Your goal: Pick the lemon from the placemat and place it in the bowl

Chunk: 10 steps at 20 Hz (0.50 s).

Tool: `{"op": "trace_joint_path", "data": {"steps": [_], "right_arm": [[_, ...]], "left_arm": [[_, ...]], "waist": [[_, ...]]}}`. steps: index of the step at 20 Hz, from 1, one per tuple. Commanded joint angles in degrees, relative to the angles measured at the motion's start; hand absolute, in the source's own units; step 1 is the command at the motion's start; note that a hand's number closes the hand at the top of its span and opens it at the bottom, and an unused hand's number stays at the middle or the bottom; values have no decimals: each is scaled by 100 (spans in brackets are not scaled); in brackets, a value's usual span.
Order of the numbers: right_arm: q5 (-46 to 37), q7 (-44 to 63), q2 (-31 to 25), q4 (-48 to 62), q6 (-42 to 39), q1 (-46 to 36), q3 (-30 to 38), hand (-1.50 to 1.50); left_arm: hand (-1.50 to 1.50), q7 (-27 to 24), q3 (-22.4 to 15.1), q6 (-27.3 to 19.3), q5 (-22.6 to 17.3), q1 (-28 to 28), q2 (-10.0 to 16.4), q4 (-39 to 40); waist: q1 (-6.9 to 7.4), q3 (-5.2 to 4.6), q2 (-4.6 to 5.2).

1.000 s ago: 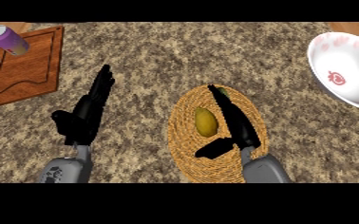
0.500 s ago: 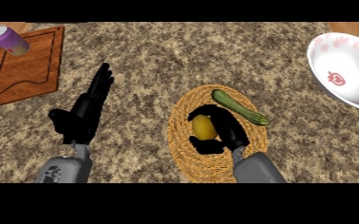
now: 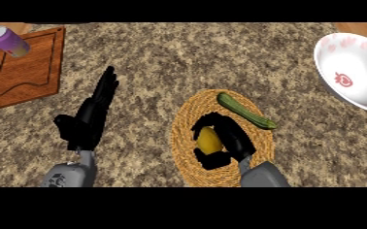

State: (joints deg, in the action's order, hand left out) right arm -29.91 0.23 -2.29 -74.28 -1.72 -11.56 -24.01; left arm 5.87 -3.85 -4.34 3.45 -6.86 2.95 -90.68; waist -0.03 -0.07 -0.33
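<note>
fingers (image 3: 231, 132) around lemon (image 3: 208, 140) on placemat (image 3: 188, 161)

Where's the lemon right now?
Head view, right of centre: the lemon lies on the placemat, the right hand curled round it, a cucumber just beyond.

A speckled brown-and-grey stone counter (image 3: 179, 58) fills the frame, with a reddish wooden cutting board (image 3: 32, 65) at the upper left edge.
</note>
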Motion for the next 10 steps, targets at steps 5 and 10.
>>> {"op": "trace_joint_path", "data": {"steps": [5, 10], "right_arm": [[1009, -2566, -2312, -991, -2364, 753, -174, 150], [2042, -4412, -3515, -1698, -3295, 980, 603, 150]], "left_arm": [[0, -53, 226, -72, -56, 76, 79, 39], [0, -25, 343, -101, -90, 145, 136, 19]], "waist": [[-312, 27, -60], [-523, 31, -97]]}}
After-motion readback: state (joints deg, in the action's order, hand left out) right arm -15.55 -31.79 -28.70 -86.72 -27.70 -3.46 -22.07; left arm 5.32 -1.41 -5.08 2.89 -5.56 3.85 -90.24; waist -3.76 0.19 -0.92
